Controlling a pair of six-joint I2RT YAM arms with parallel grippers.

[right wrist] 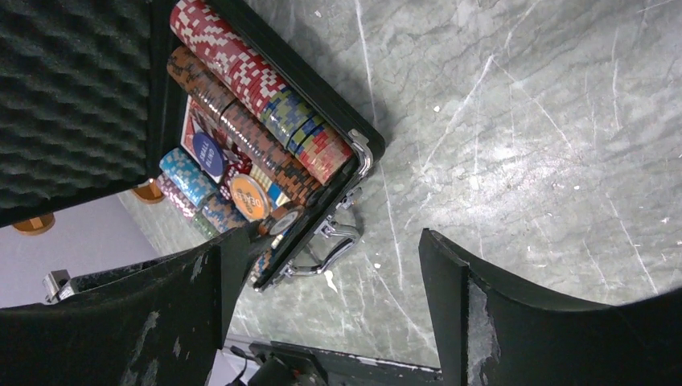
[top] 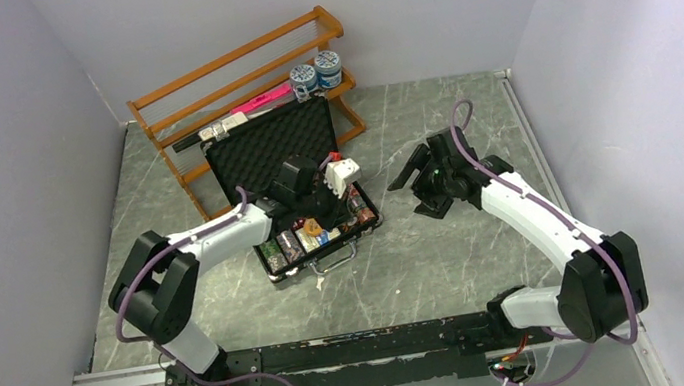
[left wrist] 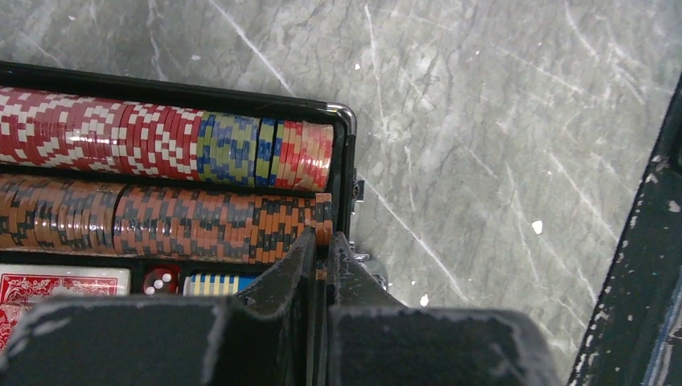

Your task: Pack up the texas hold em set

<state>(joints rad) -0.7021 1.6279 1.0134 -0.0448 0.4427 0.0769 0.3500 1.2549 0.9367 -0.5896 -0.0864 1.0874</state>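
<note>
Briefcase (top: 313, 219) sits open mid-table, just left of centre, foam lid (top: 273, 144) up against the far side.

- Left gripper (left wrist: 323, 241): narrow, pinching 1 orange-and-black chip (left wrist: 324, 211) at the right end of the orange-and-black row (left wrist: 161, 221).
- Right gripper (right wrist: 334, 237): spread wide, holding nothing, over bare table (right wrist: 523, 121) right of the case.
- Packed already: red-and-white chip row (left wrist: 104, 141) (a few blue and orange chips at its right end), red card deck (left wrist: 56, 285), red die (left wrist: 161, 280), 2 button discs (right wrist: 249, 197).
- Judgement: task is near its end. Left to do: seat this chip, lower the lid, latch it.
- Unclear: the left arm covers much of the tray from above, and latches are too small to read. Handle (right wrist: 326, 241) is in plain view. No pieces in view lie outside the case.
</note>
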